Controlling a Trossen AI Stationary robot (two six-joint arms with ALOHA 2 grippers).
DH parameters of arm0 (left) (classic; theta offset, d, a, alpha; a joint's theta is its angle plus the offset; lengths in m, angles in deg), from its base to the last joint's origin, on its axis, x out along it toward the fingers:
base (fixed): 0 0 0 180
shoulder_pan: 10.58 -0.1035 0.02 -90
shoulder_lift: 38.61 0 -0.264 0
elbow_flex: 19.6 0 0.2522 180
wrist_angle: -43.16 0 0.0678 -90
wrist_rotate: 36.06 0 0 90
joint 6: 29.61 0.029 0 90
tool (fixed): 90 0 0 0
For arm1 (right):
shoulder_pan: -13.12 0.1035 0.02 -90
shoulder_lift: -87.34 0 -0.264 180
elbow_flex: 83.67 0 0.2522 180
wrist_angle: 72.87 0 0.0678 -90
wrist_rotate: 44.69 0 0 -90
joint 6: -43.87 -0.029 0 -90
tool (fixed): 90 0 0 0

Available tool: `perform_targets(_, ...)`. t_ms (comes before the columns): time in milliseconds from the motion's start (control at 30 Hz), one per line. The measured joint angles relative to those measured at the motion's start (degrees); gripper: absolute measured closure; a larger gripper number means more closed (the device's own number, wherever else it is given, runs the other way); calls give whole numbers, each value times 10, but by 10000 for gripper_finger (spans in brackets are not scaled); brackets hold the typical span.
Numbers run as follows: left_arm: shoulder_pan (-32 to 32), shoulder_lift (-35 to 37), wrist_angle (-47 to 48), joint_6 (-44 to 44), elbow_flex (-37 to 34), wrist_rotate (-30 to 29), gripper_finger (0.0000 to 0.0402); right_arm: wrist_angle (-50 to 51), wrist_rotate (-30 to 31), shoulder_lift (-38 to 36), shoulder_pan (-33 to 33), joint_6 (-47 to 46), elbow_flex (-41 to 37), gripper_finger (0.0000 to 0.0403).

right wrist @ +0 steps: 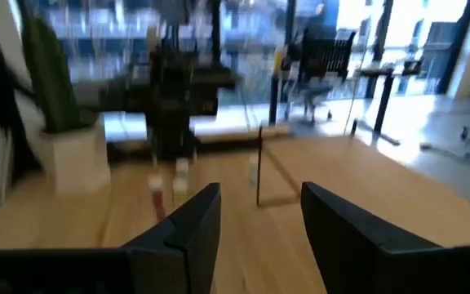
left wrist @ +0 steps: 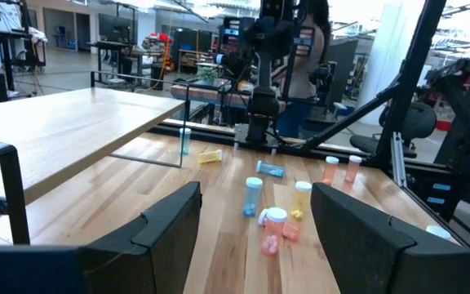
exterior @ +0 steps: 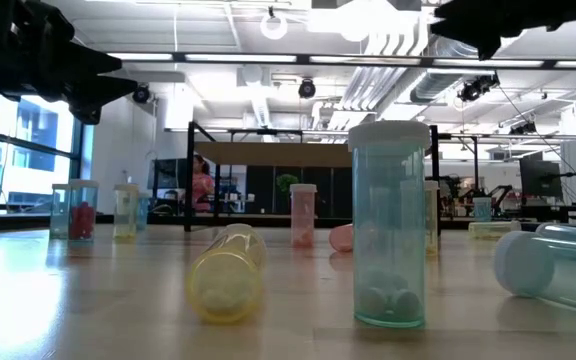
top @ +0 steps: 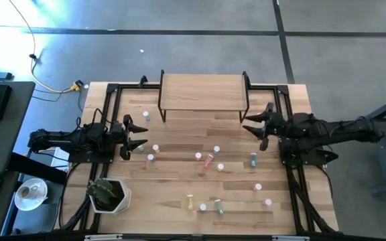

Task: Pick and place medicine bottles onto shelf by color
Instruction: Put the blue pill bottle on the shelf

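Both claws, left [top: 137, 136] and right [top: 255, 124], agape (nothing held) above scattered bottles [top: 210, 161].

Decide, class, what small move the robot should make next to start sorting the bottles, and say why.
Probably lower the left claw onto the nearest upright bottle. Both claws are open and empty, the shelf holds nothing, and every bottle sits on the table. The right claw is moving beside the shelf's right legs.

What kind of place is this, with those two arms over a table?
Probably a robotics lab or workshop: exposed ceiling ducts, more metal-framed workbenches behind, and a wooden table scattered with small medicine bottles for the arms to practise sorting.
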State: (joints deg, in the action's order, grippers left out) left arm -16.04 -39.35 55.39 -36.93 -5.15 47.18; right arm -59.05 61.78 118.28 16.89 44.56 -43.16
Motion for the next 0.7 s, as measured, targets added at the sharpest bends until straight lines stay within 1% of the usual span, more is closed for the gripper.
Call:
perform_targets(100, 0, 0, 0, 0, 0, -1, 179, 16, -3, 35, 0, 6, 11, 240)
perform_targets(200, 0, 0, 0, 0, 0, -1, 179, 15, 0, 68, 0, -14, 15, 237)
perform_targets(433, 0, 0, 0, 0, 0, -1, 179, 26, -4, 138, 0, -75, 15, 207)
perform_targets(533, 0, 0, 0, 0, 0, -1, 179, 25, -11, 171, 0, -73, 15, 199)
perform_targets(700, 0, 0, 0, 0, 0, -1, 179, 20, -31, 225, 0, -67, 15, 198)
